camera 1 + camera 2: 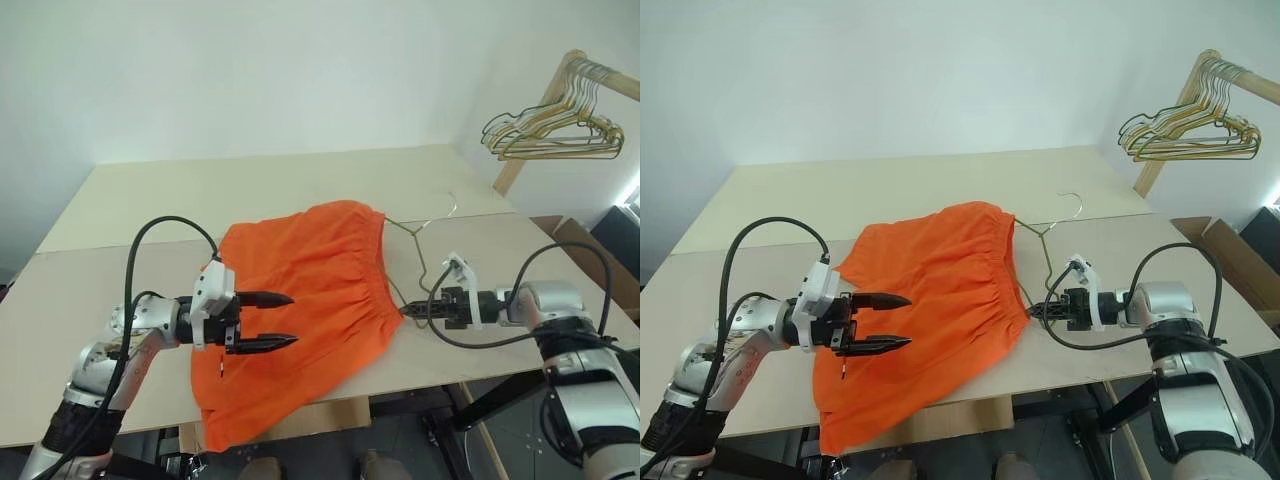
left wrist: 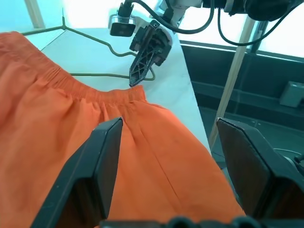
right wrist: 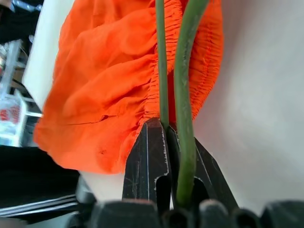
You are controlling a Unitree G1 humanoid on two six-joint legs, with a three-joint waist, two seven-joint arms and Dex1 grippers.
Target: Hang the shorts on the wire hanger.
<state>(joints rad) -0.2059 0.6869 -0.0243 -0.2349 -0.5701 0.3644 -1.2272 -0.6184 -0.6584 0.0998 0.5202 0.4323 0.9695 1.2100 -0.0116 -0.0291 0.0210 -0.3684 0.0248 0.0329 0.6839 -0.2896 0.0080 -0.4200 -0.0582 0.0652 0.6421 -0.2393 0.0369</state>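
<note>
Nearest us, our left gripper [image 1: 282, 320] hovers with its fingers spread over the near left part of the orange shorts [image 1: 310, 300], holding nothing, while the shorts lie flat on the table [image 1: 130, 215] with one leg drooping over its near edge. Our right gripper [image 1: 410, 311] pinches the olive-green wire hanger [image 1: 425, 262] at the waistband's right end, so we judge the threading step is underway. Next we likely need the left gripper to grasp the fabric while the right feeds the wire in.

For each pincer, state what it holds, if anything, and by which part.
Right pincer grips the wire hanger at its shoulder end, beside the shorts. Left pincer is open, holding nothing.
</note>
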